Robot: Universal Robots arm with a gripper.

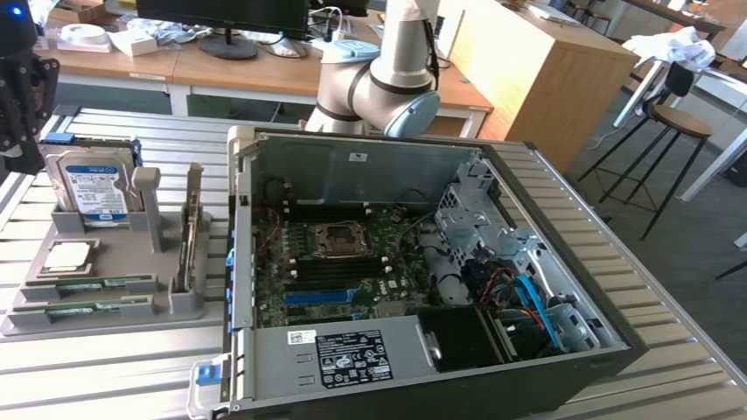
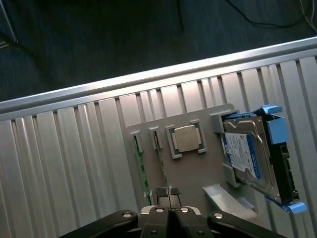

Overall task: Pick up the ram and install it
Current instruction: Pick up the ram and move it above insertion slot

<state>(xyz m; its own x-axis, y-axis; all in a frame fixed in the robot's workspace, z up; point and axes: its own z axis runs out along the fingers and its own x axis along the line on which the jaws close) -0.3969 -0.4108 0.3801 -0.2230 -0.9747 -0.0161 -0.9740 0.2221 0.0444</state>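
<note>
Two ram sticks [image 1: 84, 284] lie snug along one tray [image 1: 117, 252] edge, so they stay steady for picking. Above them the gripper [image 2: 167, 193] hangs shut, holding nothing.

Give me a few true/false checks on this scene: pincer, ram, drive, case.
1. The pincer is shut with nothing in it. True.
2. The pincer grips the ram. False: the ram stands on edge in the tray, untouched.
3. The drive stands upright in the tray. True.
4. The case is closed. False: its side is off and the motherboard is exposed.
5. The CPU sits in the tray, between the ram slots and the drive. True.
</note>
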